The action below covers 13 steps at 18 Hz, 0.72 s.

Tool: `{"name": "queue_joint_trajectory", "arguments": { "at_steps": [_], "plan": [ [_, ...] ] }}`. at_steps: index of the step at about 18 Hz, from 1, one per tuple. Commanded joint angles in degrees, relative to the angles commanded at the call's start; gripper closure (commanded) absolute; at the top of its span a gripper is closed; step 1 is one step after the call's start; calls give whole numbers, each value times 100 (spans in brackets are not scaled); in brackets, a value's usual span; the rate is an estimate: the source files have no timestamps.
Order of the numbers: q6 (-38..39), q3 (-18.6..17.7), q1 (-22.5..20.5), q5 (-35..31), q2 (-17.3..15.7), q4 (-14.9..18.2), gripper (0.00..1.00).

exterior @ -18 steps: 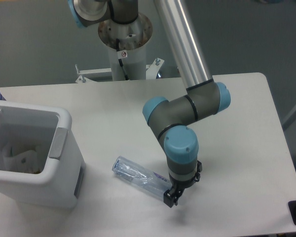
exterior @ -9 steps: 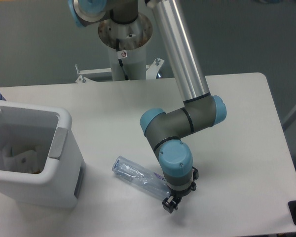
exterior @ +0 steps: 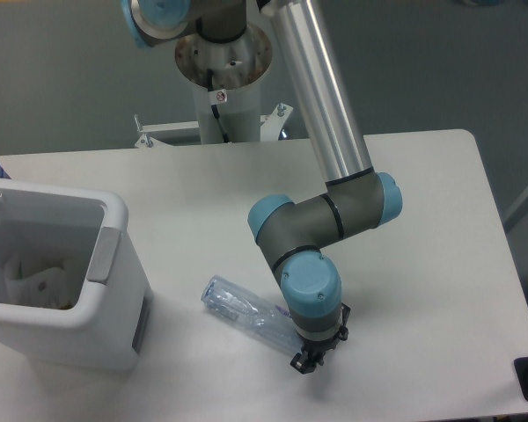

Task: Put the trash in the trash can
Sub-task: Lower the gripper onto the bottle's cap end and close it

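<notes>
Clear bottle point(exterior: 246, 315) unmoved; hand point(exterior: 307, 361) has sunk lower.

table point(exterior: 422, 176): white, rounded corner | floor point(exterior: 70, 79): grey (evenly lit) | pedestal point(exterior: 224, 105): white

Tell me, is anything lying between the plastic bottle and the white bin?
No. In the camera view, only bare table separates the bottle from the trash can.
</notes>
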State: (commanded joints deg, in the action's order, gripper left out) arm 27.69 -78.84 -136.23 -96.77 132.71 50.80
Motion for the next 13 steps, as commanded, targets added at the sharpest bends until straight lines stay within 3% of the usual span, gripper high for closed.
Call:
{"name": "queue_joint_trajectory", "arguments": {
  "at_steps": [5,13],
  "plan": [
    [0,88,0,88,-193,9,83],
    [-44,712,-26,149,-562,-35,83]
  ]
}}
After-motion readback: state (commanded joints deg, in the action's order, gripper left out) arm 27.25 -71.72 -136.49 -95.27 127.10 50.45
